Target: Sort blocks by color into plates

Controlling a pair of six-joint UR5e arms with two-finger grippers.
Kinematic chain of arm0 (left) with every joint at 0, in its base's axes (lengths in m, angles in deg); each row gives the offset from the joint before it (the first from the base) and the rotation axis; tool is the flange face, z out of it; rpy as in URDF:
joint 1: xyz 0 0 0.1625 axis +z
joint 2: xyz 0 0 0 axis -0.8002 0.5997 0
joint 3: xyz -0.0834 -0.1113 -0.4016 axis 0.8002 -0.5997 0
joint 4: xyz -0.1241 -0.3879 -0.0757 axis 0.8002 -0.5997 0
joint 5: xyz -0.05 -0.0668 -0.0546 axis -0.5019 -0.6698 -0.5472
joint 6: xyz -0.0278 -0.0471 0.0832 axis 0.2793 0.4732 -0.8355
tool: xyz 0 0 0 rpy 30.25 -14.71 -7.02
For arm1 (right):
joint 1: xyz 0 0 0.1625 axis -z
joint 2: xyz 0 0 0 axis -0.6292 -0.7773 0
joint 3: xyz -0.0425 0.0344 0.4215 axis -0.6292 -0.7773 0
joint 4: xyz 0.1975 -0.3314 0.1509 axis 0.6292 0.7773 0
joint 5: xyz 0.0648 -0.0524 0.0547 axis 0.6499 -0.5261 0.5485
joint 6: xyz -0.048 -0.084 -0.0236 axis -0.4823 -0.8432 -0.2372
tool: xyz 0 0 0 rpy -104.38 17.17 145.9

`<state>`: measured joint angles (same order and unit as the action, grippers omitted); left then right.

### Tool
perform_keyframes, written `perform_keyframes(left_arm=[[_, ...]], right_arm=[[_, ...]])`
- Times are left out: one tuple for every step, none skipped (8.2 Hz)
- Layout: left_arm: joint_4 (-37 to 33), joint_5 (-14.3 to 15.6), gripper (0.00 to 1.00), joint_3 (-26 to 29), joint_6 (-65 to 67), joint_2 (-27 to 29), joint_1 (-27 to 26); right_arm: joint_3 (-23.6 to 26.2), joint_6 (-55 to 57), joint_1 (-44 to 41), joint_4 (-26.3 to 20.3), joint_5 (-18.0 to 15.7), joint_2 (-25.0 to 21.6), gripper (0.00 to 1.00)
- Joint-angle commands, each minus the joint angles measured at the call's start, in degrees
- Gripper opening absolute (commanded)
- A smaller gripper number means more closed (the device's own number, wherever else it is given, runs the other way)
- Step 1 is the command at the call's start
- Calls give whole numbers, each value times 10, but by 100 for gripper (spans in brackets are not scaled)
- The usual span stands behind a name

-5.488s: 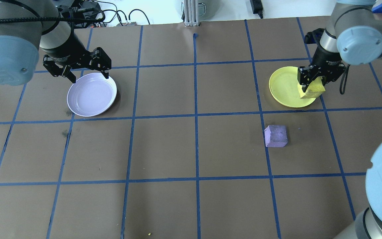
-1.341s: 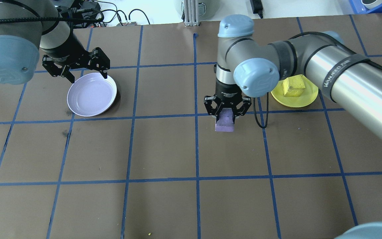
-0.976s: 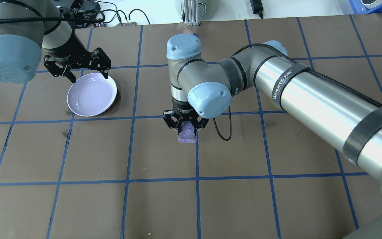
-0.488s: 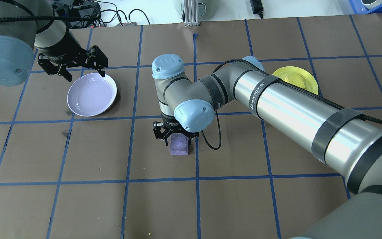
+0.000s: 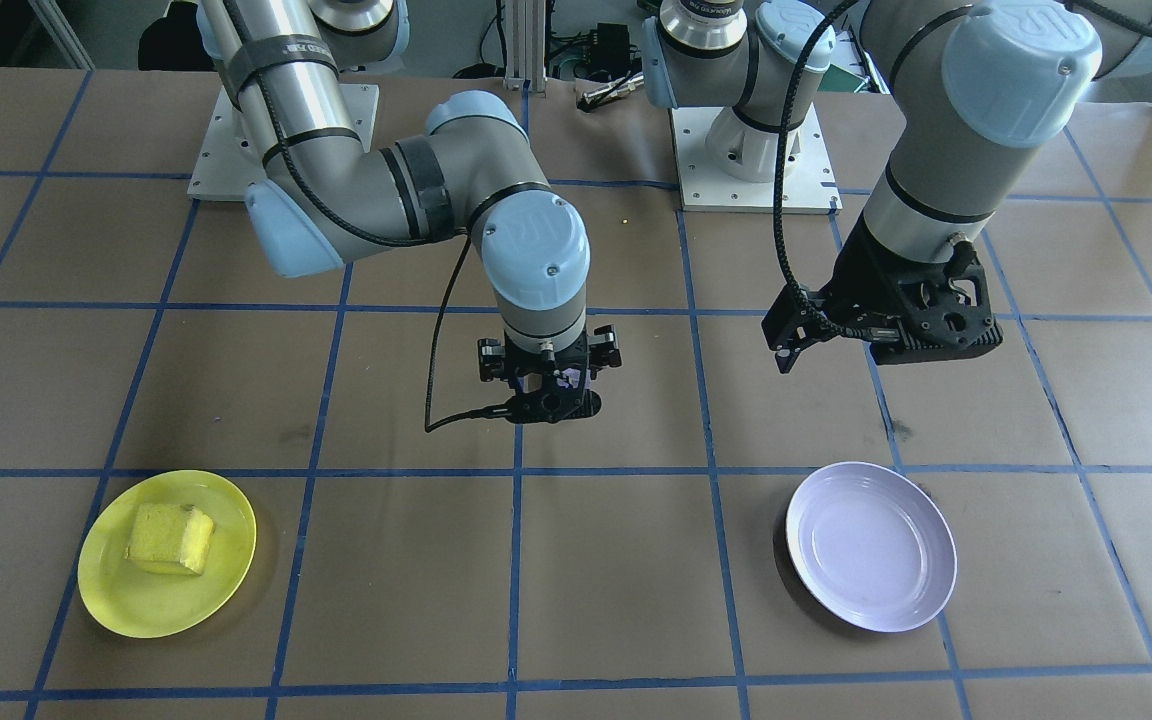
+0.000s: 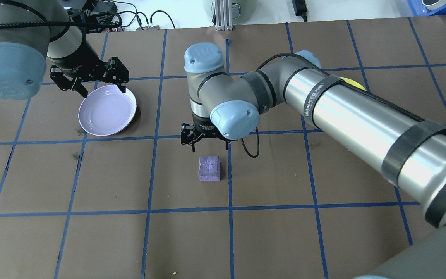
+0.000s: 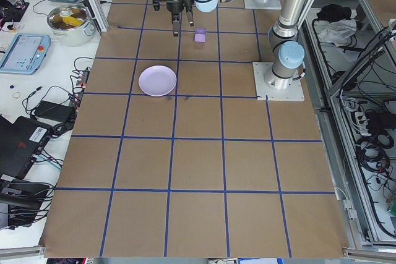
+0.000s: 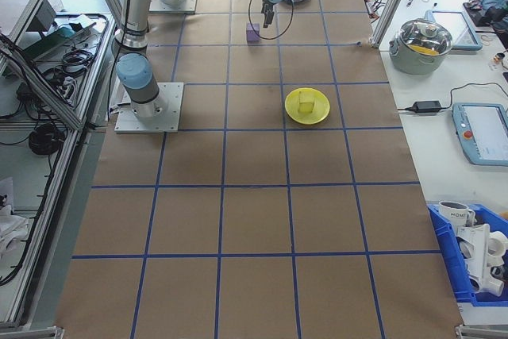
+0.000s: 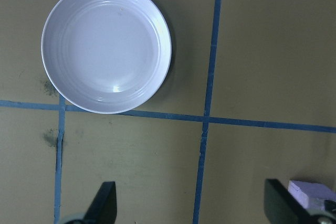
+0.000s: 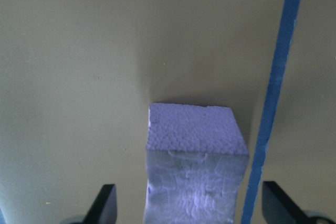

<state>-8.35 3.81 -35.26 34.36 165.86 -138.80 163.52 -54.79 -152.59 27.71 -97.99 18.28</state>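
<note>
- On the brown bench point(image 6: 91, 240) with its blue tape grid we count two plates, two blocks and two grippers.
- We see the purple block point(image 6: 209, 168) lying alone on the bench near the middle, just beside a blue tape line and well apart from both plates.
- We see the right gripper point(image 6: 205, 139) hanging above that block, fingers point(image 10: 106, 203) spread wide on either side and not touching it.
- We find the yellow block point(image 5: 170, 539) resting in the yellow plate point(image 5: 126, 600).
- We see the lavender plate point(image 6: 91, 120) with nothing in it.
- We see the left gripper point(image 6: 90, 77) hovering by that plate's far rim, its fingers point(image 9: 105, 203) spread and holding nothing.
</note>
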Motion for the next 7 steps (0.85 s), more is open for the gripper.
perform_keyframes(left_arm=[[1,-20,100,-5,19,11,-17],[2,-57,100,-11,40,16,-56],[2,-60,100,-15,81,33,-103],[3,-59,100,-14,94,53,-140],[0,-58,100,-17,96,64,-168],[0,-58,100,-24,94,75,-183],[0,-59,100,-34,93,86,-190]], right_arm=[[-4,-168,82,-62,-55,-36,100],[-5,-242,118,-59,-104,-47,100],[-6,-254,164,-61,-102,-77,100],[-17,-257,199,-88,-89,-109,100],[-25,-263,211,-137,-88,-144,100],[-18,-260,205,-153,-94,-204,100],[-6,-255,204,-227,-86,-266,100]])
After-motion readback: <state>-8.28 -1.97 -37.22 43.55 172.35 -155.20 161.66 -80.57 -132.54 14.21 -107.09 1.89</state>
